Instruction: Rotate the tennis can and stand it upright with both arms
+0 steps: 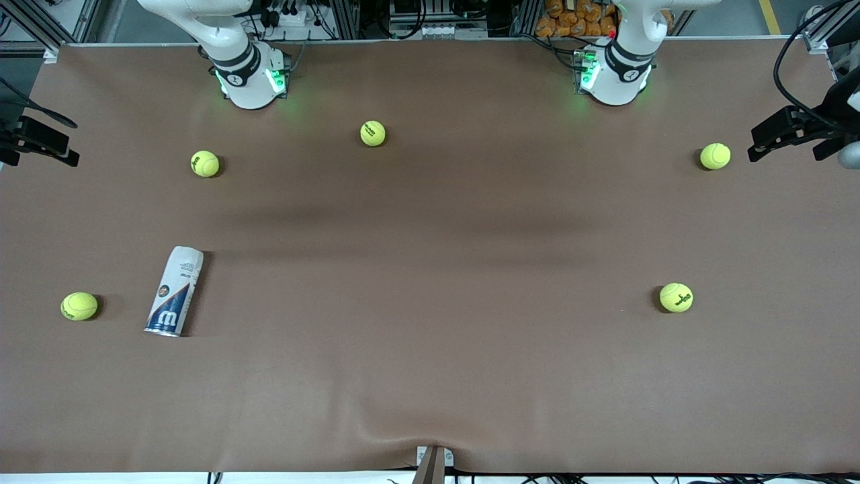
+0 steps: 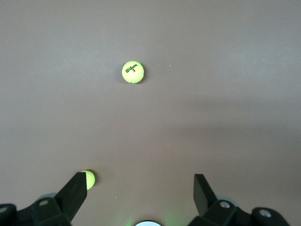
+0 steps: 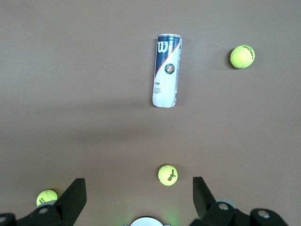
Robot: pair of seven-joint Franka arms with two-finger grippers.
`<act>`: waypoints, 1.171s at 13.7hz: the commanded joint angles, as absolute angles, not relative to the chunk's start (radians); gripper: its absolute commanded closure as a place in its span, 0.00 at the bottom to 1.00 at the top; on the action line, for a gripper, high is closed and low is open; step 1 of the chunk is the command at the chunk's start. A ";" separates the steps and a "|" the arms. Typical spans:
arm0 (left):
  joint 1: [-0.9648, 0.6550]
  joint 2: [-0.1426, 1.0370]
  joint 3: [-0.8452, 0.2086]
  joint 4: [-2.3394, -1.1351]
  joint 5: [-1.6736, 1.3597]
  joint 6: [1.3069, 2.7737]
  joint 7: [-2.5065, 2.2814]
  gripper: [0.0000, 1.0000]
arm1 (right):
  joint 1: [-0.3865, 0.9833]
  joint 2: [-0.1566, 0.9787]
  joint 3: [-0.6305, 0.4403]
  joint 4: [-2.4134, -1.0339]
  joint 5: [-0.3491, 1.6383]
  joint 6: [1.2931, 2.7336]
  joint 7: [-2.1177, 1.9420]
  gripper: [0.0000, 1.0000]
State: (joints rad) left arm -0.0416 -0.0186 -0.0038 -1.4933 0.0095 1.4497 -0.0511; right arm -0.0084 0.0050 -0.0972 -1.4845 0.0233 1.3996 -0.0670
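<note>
The tennis can (image 1: pixel 175 290) lies on its side on the brown table, toward the right arm's end. Its navy "W" end points toward the front camera and its white end toward the robots. It also shows in the right wrist view (image 3: pixel 167 70). My right gripper (image 3: pixel 138 184) is open and empty, held high over the right arm's end of the table, well apart from the can. My left gripper (image 2: pixel 139 181) is open and empty, high over the left arm's end of the table. In the front view the arms' bases show; both grippers are at the sides of that view.
Several yellow-green tennis balls lie scattered: one (image 1: pixel 79 306) beside the can, one (image 1: pixel 205 163) and one (image 1: pixel 373 133) nearer the robots, and two (image 1: pixel 676 297) (image 1: pixel 715 156) toward the left arm's end. The black grippers are at the table's ends.
</note>
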 commanded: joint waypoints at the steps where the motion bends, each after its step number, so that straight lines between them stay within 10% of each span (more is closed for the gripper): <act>1: -0.046 -0.020 -0.002 -1.494 0.017 1.451 -0.028 0.00 | -0.012 0.005 -0.094 -1.485 0.028 1.402 -0.069 0.00; 16: -0.041 -0.011 -0.002 -1.494 0.015 1.433 -0.032 0.00 | -0.037 0.208 -0.097 -1.491 0.006 1.413 -0.071 0.00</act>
State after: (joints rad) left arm -0.0411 -0.0092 -0.0024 -1.4965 0.0095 1.4457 -0.0505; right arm -0.0177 0.1472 -0.1044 -1.5060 0.0151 1.4085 -0.0669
